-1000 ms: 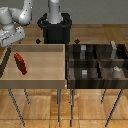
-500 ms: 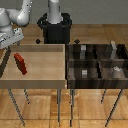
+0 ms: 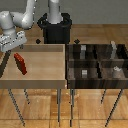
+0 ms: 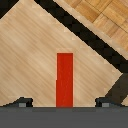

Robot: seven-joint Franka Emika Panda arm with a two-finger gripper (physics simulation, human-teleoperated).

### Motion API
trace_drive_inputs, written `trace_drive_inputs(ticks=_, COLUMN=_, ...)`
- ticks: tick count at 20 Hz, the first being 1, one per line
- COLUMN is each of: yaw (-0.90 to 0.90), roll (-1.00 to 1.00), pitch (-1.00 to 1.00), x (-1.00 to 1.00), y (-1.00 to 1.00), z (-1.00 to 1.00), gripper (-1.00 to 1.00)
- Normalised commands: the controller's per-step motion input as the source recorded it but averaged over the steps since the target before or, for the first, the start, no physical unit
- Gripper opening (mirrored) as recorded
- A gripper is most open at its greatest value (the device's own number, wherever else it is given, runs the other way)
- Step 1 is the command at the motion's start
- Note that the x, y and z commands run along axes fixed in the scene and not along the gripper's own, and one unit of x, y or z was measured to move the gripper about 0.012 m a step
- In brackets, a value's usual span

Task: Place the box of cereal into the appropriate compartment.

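Cereal box: one box of cereal (image 3: 20,63), thin and red with a darker edge, standing tilted inside the light wooden tray (image 3: 47,76), toward the tray's side at the exterior view's left. In the wrist view the box of cereal (image 4: 64,79) shows as one upright red strip on the pale wood.
Light wooden tray: one, open-topped, with raised walls, on thin metal legs; apart from the cereal box its floor shows only bare wood.
Dark compartment tray: one dark compartment tray (image 3: 99,61), just beside the light wooden tray on the exterior view's right, split by partitions into four main sections.
Grey blocks: about four small grey blocks (image 3: 84,73) in the dark compartment tray, well apart from the cereal box; the exact count is hard to read at this size.
Arm: one white arm (image 3: 22,18) rising from a black base (image 3: 55,27) behind the light wooden tray.
Gripper: one gripper (image 3: 11,42), above the light wooden tray's edge at the exterior view's left, just above the cereal box and not touching it. In the wrist view its two dark fingertips (image 4: 23,102) stand spread wide, one to each side of the red strip, with nothing held.
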Motion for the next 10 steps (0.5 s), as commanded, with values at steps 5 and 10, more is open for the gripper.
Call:
trace_drive_inputs(ticks=5, yaw=0.00, roll=0.00, pitch=0.00, x=0.00, y=0.20, z=0.00, gripper=1.00)
trace_drive_inputs(ticks=10, yaw=0.00, roll=0.00, pitch=0.00, x=0.20, y=0.00, z=0.00, gripper=1.00)
